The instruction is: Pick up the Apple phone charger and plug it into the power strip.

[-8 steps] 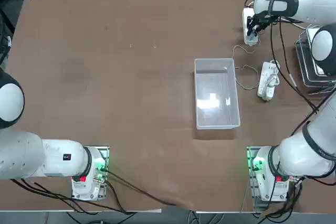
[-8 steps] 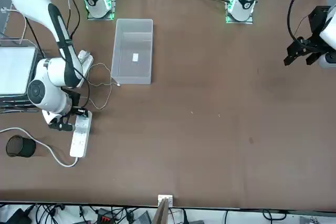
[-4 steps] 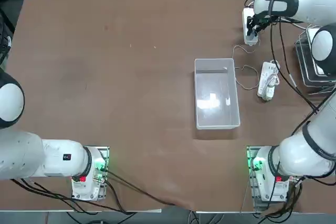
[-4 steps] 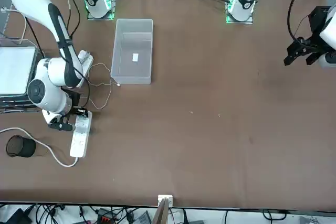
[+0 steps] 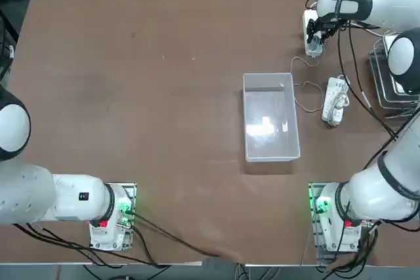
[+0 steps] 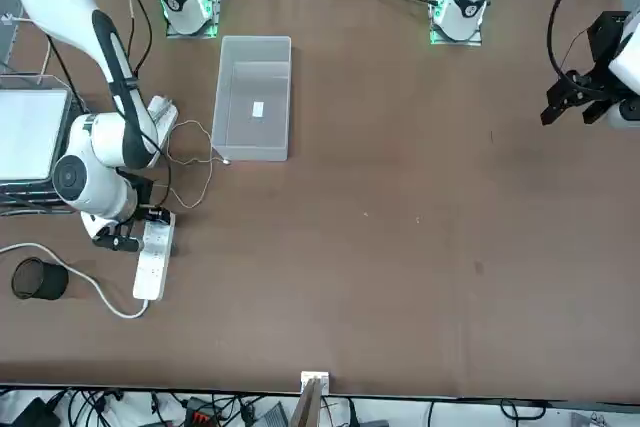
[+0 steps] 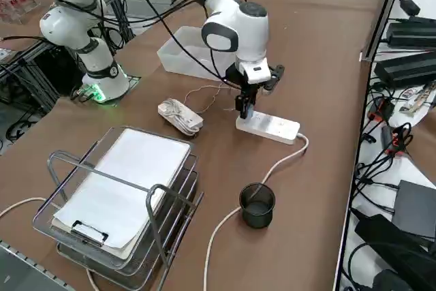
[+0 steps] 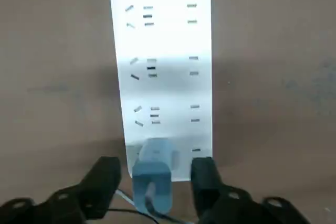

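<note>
Now the charger (image 8: 153, 179) sits between the pincer's (image 8: 155, 186) fingers (image 8: 206, 182) — apart.

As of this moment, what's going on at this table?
The robot's right claw is at one end of the white power strip, open, with a finger on either side of the charger and a gap at each. The charger sits at that end of the strip and looks plugged in, though its prongs are hidden. The clear bin stands nearby.
</note>
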Controlling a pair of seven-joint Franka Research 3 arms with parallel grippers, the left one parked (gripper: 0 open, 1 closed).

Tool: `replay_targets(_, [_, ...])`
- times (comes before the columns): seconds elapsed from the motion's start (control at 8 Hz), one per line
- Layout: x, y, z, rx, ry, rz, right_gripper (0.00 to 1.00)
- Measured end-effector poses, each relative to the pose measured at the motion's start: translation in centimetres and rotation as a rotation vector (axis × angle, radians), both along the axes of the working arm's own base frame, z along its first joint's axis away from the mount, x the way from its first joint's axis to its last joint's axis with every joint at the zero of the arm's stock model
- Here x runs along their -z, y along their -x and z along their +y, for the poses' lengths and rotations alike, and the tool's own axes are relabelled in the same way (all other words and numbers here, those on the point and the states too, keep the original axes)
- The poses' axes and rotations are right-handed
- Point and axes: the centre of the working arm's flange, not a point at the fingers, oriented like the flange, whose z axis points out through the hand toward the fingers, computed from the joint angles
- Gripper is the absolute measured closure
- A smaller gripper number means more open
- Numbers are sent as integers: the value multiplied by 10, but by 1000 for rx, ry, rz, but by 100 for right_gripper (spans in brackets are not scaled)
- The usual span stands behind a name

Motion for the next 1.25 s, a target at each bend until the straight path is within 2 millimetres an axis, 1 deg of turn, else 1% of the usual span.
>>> replay_targets(0.12, [-9, -4, -1, 2, 1, -1, 3])
replay_targets(0.38, [-29, -10, -5, 9, 5, -2, 1])
replay_targets(0.5, [-44, -12, -5, 8, 7, -12, 1])
replay_targets(0.62, [-65, -12, -5, 7, 9, -22, 1])
replay_targets(0.75, [-94, -11, -5, 7, 12, -39, 1])
replay_targets(0.88, [-129, -6, -5, 7, 16, -50, 1])
replay_targets(1.12, [-194, 11, -4, 5, 24, -76, 1])
replay_targets(1.25, [-222, 20, -2, -8, 27, -90, 0])
